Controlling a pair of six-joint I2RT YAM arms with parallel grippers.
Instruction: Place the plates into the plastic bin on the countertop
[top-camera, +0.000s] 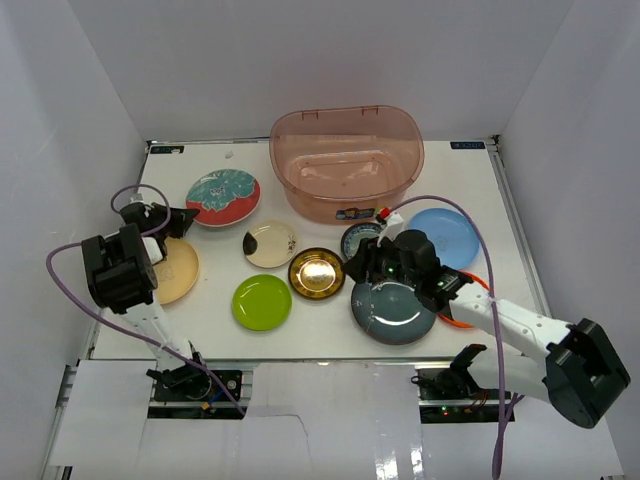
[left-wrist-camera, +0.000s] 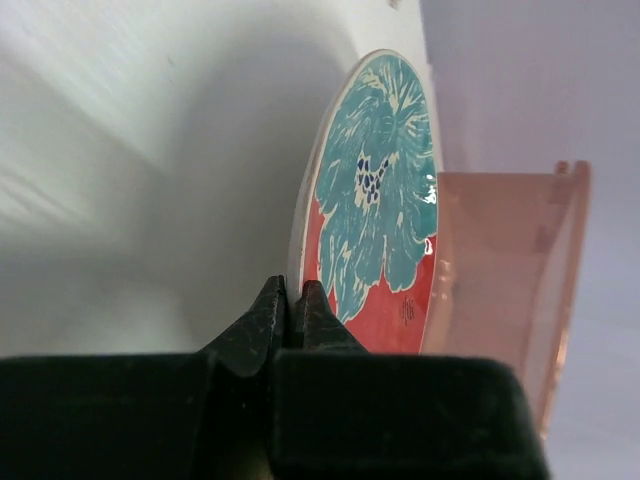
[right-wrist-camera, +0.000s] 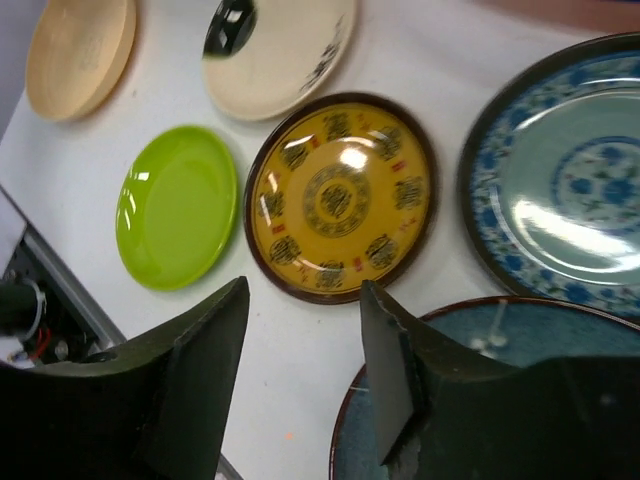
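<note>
Left pincer (left-wrist-camera: 293, 300) clenched on the near rim of the red-teal plate (left-wrist-camera: 380, 200), which extends straight ahead of the fingers; I cannot tell whether the plate has left the worktop (top-camera: 458, 188); the plastic bin (left-wrist-camera: 500, 260) stands beyond the plate, ahead and to that pincer's right, with no plate visible inside it. Right pincer (right-wrist-camera: 305, 290) released, hanging with the gold plate (right-wrist-camera: 340, 195) just ahead of its tips and the grey-blue plate (right-wrist-camera: 480, 340) beneath one finger. I judge the task barely begun: every plate lies outside the bin.
</note>
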